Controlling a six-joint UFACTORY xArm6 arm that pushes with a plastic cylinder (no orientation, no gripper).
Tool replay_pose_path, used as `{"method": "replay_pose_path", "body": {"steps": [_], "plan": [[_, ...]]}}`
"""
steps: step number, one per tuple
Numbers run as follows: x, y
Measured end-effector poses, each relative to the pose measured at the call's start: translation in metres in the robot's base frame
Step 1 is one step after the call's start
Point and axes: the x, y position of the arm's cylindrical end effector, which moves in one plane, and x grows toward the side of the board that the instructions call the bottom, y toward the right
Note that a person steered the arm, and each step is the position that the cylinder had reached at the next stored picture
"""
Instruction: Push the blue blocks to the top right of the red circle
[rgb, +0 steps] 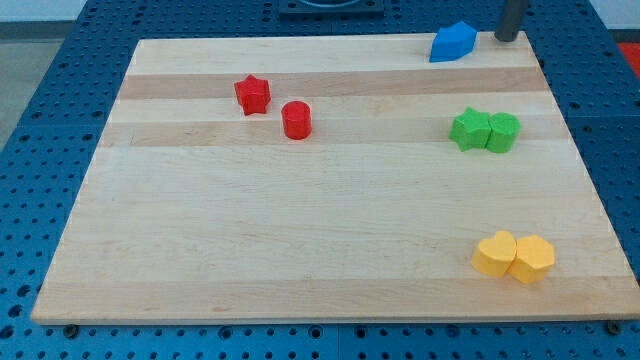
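Note:
Two blue blocks (453, 42) sit pressed together at the view's top right, near the board's top edge; their shapes are hard to tell apart. The red circle (296, 119) stands left of the board's middle, with a red star (252, 94) just to its upper left. My tip (507, 38) is at the top right, just to the right of the blue blocks with a small gap between them.
A green star (469, 129) and a green circle (503, 132) touch at the right. Two yellow blocks (495, 253) (532, 259) touch at the bottom right. The wooden board (300, 230) lies on a blue perforated table.

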Motion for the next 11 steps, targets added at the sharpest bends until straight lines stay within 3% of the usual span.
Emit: {"method": "replay_pose_path", "body": {"steps": [7, 11], "plan": [[0.047, -0.162], [0.093, -0.182]]}}
